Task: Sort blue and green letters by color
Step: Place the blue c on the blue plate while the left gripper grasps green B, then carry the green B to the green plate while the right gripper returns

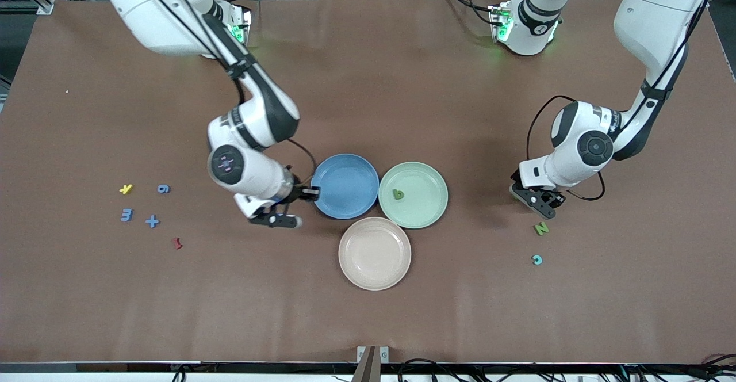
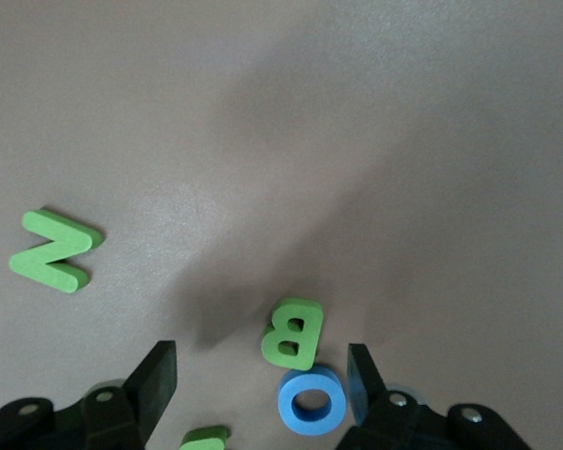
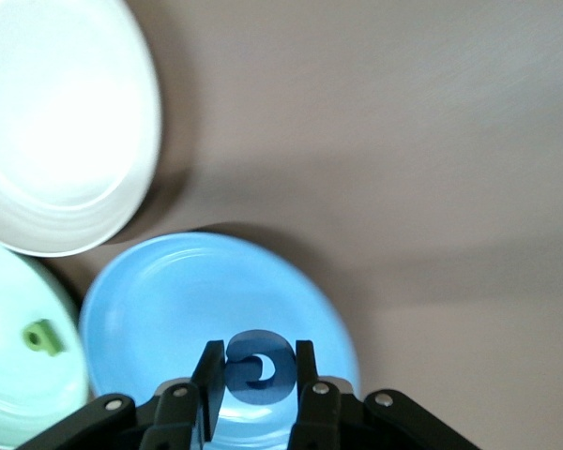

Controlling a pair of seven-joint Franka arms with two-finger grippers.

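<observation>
Right tool (image 3: 253, 380) pinches blue letter (image 3: 258, 366) over blue plate (image 3: 169, 309) rim, may drop outside; left tool (image 2: 261, 375), fingers apart, straddles green B (image 2: 294, 332) w/ blue O (image 2: 311, 401) touching, could grab both.

We take twelve o'clock as the side of the robots' bases. At the right arm's end of the table lie a blue 9 (image 1: 164, 188), a yellow K (image 1: 126, 188) at its nine o'clock, a blue E (image 1: 126, 214) at six o'clock of the K, and a blue plus sign (image 1: 152, 221) at three o'clock of the E. The green plate (image 1: 428, 216) carries a green letter (image 1: 398, 194), P or b. At the left arm's end we read a green N (image 1: 541, 228); at its six o'clock lies a blue round letter (image 1: 536, 260), unclear. The left wrist view shows a green B (image 2: 294, 333) touching a blue O (image 2: 311, 401). The right gripper (image 3: 257, 352) pinches a blue e (image 3: 259, 367).
</observation>
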